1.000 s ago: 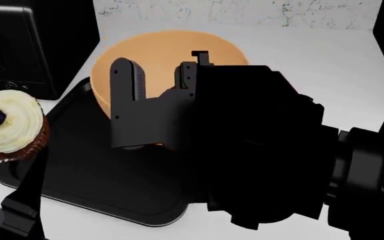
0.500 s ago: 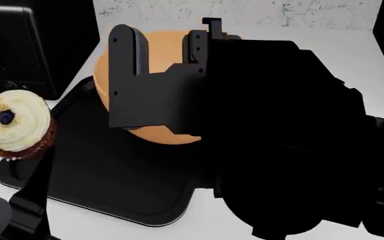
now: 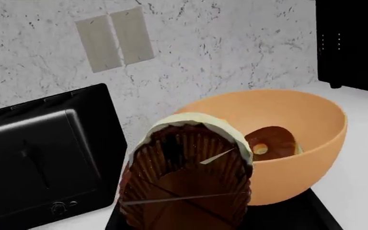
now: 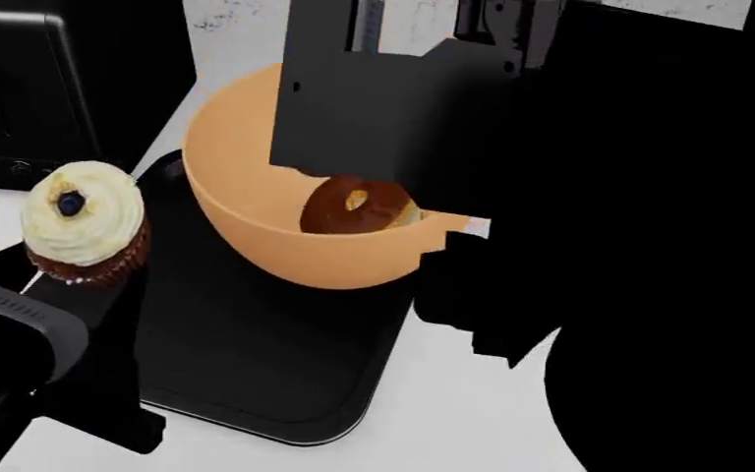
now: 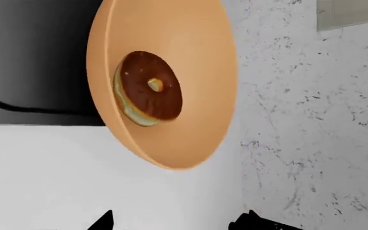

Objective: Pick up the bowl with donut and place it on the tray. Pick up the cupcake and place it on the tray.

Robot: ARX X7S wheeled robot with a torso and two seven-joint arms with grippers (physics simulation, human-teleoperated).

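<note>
on the black tray (image 4: 260, 364), the peach bowl (image 4: 240, 211) sits at the far end, and much of it is lost from the head view behind the right arm's dark bulk, which blots out the whole right side of the scene. the right hand (image 5: 174, 221) can't be read there; in the right wrist view only two dark tips of it poke into the frame edge, set apart, with nothing between them, so it looks spread and clear of the bowl. the donut (image 4: 355, 206) lies inside the bowl, leaning against the inner wall; the right wrist view shows its chocolate top, centre hole and pale underside plainly, where the head view gives only a part of it beside the arm.

the cupcake (image 4: 86, 224) hangs just beside the bowl, over the tray's edge on the side toward the black toaster (image 3: 40, 158). the left hand itself is hard to make out: in the head view only dark shapes sit below the cupcake, and in the left wrist view the ridged wrapper fills the near frame with no fingers visible, so i cannot tell how it is set. that view alone shows the wrapper's underside; the blueberry shows only from the head.

the white tabletop (image 4: 470, 413) shows nearer than the tray.
</note>
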